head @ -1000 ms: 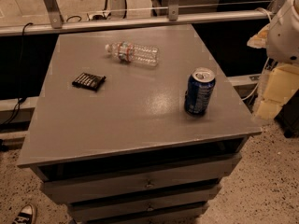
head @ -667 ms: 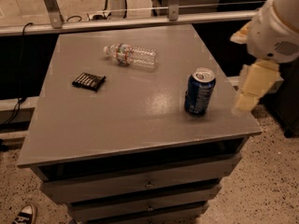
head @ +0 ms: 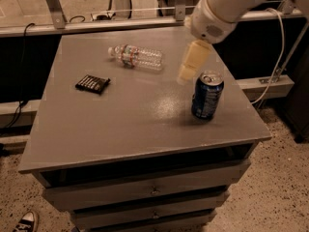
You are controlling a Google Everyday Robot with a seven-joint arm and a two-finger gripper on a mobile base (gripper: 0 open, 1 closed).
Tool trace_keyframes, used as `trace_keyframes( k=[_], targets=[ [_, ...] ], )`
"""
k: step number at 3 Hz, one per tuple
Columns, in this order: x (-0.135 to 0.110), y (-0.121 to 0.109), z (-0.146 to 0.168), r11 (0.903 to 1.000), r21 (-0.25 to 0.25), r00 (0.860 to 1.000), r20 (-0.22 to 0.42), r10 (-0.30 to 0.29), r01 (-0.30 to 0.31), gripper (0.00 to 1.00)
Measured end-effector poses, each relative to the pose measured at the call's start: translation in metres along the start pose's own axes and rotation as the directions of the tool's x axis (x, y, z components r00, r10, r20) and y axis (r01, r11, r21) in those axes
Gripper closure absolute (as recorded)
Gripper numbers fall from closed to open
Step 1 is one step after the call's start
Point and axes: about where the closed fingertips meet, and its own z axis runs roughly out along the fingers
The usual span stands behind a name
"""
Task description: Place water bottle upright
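Camera view, nearest first: the blue soda can [head: 207, 94] stands upright on the near right of the tabletop [head: 120, 124], where it stood a second ago. Further back on the left lies a small black ribbed packet [head: 92, 83], also unmoved. My hand [head: 191, 64] has swung in from beyond the right edge and now hangs over the tabletop just behind the can; whether it is spread or pressed together I cannot tell. Farthest, the water bottle [head: 136, 57] lies on its side, cap to the left, untouched. I judge I am on approach, with the grasp yet to come.
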Motion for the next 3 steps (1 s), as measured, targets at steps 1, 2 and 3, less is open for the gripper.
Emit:
trace_keyframes(
  k=[1,2,3],
  targets=[
    [-0.038,-0.047,0.046,0.9994,-0.014,0.997,0.072,0.034,-0.033,0.0],
    [-0.065,-0.081,0.09,0.9952,-0.038,0.989,0.112,0.093,-0.09,0.0],
    [-0.085,-0.101,0.133,0.9874,-0.063,0.983,0.105,0.151,-0.145,0.0]
  ],
)
